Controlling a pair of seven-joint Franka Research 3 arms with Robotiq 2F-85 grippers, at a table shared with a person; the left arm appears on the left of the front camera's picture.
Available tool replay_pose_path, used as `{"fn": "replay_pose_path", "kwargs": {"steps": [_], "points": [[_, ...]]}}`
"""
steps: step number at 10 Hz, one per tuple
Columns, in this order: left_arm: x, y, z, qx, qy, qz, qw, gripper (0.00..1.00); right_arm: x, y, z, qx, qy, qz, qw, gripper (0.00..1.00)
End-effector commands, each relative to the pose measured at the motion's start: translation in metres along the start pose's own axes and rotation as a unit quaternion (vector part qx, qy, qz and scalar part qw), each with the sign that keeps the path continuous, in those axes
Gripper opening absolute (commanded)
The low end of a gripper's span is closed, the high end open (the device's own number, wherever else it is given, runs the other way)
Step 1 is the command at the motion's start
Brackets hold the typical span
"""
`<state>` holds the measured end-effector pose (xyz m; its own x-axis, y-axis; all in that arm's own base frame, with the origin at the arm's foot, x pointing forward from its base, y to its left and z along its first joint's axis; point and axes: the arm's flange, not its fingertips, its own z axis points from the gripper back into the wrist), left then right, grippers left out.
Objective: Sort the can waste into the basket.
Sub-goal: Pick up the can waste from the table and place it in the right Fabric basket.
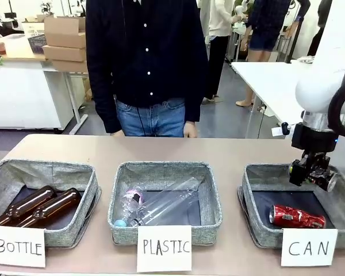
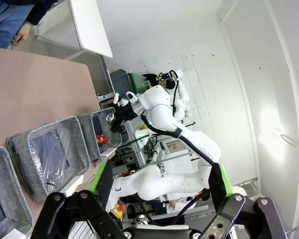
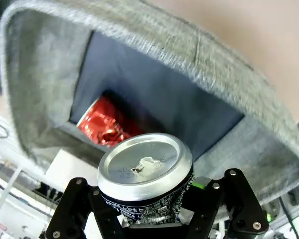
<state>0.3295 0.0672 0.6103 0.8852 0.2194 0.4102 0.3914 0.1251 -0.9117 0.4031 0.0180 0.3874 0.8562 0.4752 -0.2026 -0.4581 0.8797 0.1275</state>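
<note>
Cans: two, red can point(image 1: 296, 217) and dark can point(image 3: 145, 172)
Baskets point(image 1: 43, 172): three
Brown bottles point(image 1: 29, 202): two

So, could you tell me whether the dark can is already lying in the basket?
No, the dark can is clamped in the right gripper above the basket.

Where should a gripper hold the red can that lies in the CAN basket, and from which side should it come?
Grip the red can across its round middle, coming straight down from above. It lies on its side, dented, low on the floor of the CAN basket, whose walls likely block a sideways approach.
</note>
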Motion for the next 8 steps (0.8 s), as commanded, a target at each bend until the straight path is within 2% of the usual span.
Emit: {"fn": "replay_pose_path", "kwargs": {"steps": [1, 4, 5, 6, 7, 8], "points": [[-0.001, -0.0039, -0.0016, -0.01, -0.002, 0.001, 1.0, 1.0, -0.0055, -0.0066, 0.001, -0.017, -0.009, 0.019, 1.0, 0.0], [-0.001, -0.0039, -0.0016, -0.01, -0.002, 0.001, 1.0, 1.0, -0.0061, -0.0039, 0.0037, -0.021, 0.0, 0.024, 1.0, 0.0], [-0.001, -0.0039, -0.0016, -0.01, -0.002, 0.001, 1.0, 1.0, -0.0056, -0.0027, 0.0043, -0.021, 0.008, 0.03, 0.999, 0.52], [-0.001, -0.0039, -0.0016, -0.01, -0.002, 0.001, 1.0, 1.0, -0.0066, -0.0013, 0.0058, -0.014, 0.011, 0.046, 0.999, 0.55], [-0.001, -0.0039, -0.0016, -0.01, -0.002, 0.001, 1.0, 1.0, -0.0077, -0.0012, 0.0063, -0.009, 0.014, 0.048, 0.999, 1.0], [-0.001, -0.0039, -0.0016, -0.01, -0.002, 0.001, 1.0, 1.0, -0.0094, -0.001, 0.0064, -0.003, 0.017, 0.056, 0.998, 1.0]]}}
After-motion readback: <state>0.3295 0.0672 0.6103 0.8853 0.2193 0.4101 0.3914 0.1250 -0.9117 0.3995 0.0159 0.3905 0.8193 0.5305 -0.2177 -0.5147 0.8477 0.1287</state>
